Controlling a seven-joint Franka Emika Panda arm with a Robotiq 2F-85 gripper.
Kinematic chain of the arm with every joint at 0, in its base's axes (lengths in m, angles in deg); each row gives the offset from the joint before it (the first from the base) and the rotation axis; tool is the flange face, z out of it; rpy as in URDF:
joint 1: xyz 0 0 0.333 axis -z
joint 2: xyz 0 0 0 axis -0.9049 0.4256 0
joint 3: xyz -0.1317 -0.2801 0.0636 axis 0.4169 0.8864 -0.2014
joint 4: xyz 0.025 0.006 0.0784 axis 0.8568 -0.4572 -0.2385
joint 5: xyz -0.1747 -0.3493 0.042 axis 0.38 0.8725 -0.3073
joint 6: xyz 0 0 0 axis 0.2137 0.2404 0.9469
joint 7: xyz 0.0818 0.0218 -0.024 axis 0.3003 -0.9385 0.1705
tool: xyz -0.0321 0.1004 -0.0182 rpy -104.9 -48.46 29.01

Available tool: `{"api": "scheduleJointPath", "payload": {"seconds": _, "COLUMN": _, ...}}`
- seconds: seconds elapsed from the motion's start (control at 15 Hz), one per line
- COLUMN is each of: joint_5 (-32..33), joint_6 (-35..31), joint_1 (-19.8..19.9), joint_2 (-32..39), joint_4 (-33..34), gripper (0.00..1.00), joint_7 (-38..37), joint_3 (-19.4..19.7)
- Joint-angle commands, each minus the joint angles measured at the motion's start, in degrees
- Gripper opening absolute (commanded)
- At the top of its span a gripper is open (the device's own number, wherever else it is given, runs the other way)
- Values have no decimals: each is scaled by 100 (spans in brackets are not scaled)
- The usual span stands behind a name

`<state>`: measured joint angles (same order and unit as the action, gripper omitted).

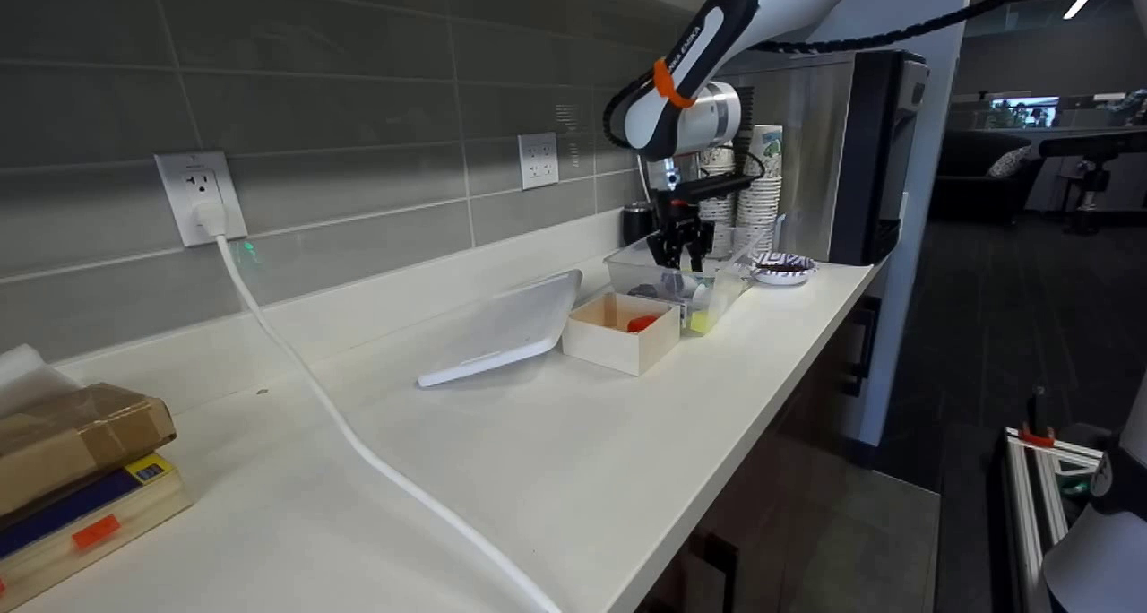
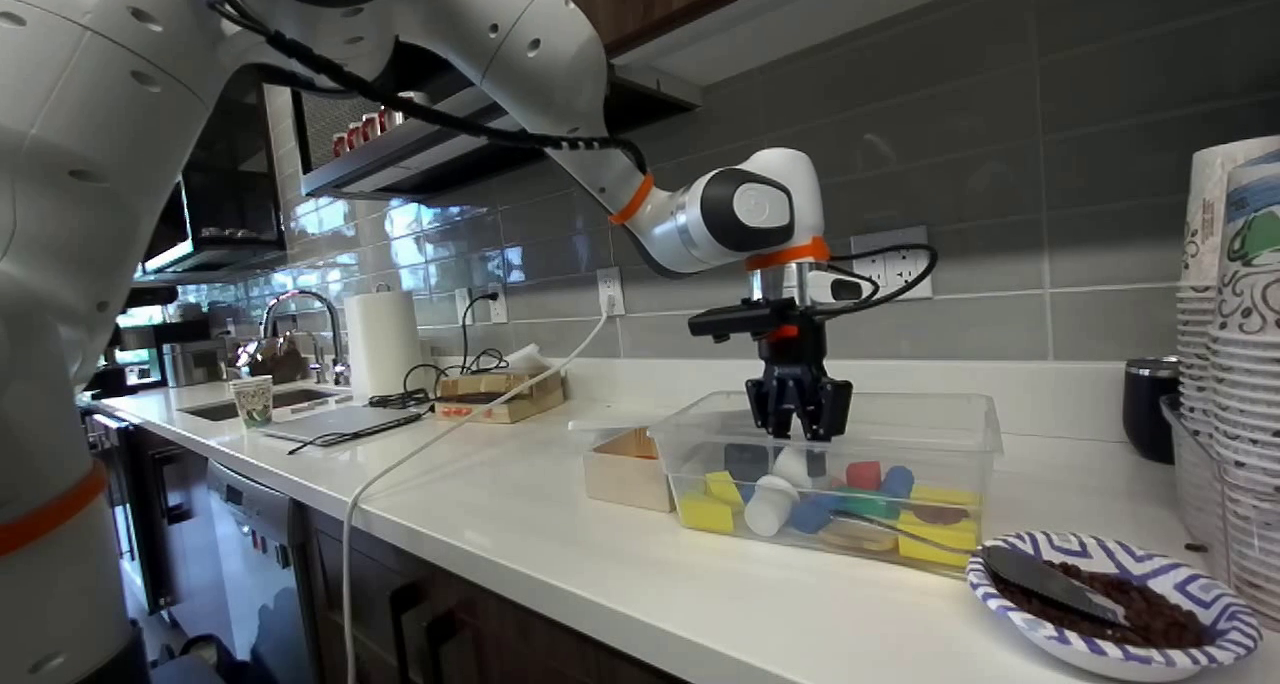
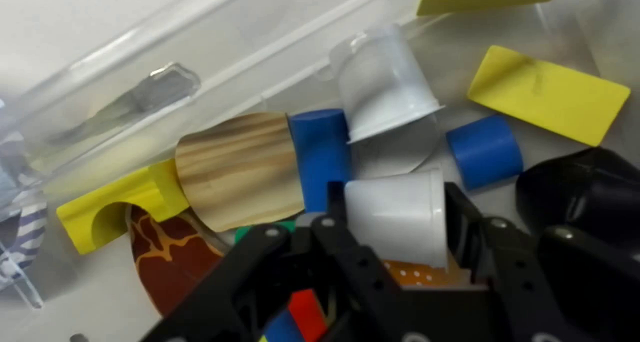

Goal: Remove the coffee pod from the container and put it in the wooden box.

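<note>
The clear plastic container (image 1: 627, 271) (image 2: 915, 429) (image 3: 240, 44) holds mixed toy blocks and white coffee pods. My gripper (image 1: 678, 263) (image 2: 798, 438) (image 3: 395, 199) points down into it. Its fingers touch both ends of a white coffee pod (image 2: 792, 466) (image 3: 400, 222) that lies on its side between them; I see no gap. A second white pod (image 2: 770, 505) (image 3: 382, 82) lies near the container's wall. The pale wooden box (image 1: 602, 346) (image 2: 628, 479) stands against the container's end in both exterior views. It has a red thing (image 1: 641, 323) inside. It is out of the wrist view.
In the container are yellow blocks (image 3: 547, 94), blue cylinders (image 3: 485, 152), a wood piece (image 3: 240, 169) and a black object (image 3: 575, 197). A white lid (image 1: 511, 326) leans by the wooden box. A patterned bowl (image 2: 1110, 604) and stacked cups (image 2: 1245, 394) stand beyond the container's other end.
</note>
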<state>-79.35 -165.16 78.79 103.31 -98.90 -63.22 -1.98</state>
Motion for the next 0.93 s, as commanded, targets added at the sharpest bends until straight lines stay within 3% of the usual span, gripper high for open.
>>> {"api": "scheduleJointPath", "payload": {"seconds": 0.0, "joint_5": -88, "joint_6": -152, "joint_1": 31, "joint_2": -460, "joint_4": -265, "gripper": 23, "joint_7": -40, "joint_3": -38}}
{"api": "scheduleJointPath", "payload": {"seconds": 0.33, "joint_5": 78, "joint_6": -531, "joint_1": -147, "joint_2": -1024, "joint_4": -950, "gripper": 23, "joint_7": -250, "joint_3": -35}}
{"api": "scheduleJointPath", "payload": {"seconds": 0.87, "joint_5": 569, "joint_6": -1820, "joint_1": -490, "joint_2": -2189, "joint_4": -2355, "gripper": 23, "joint_7": -791, "joint_3": -43}}
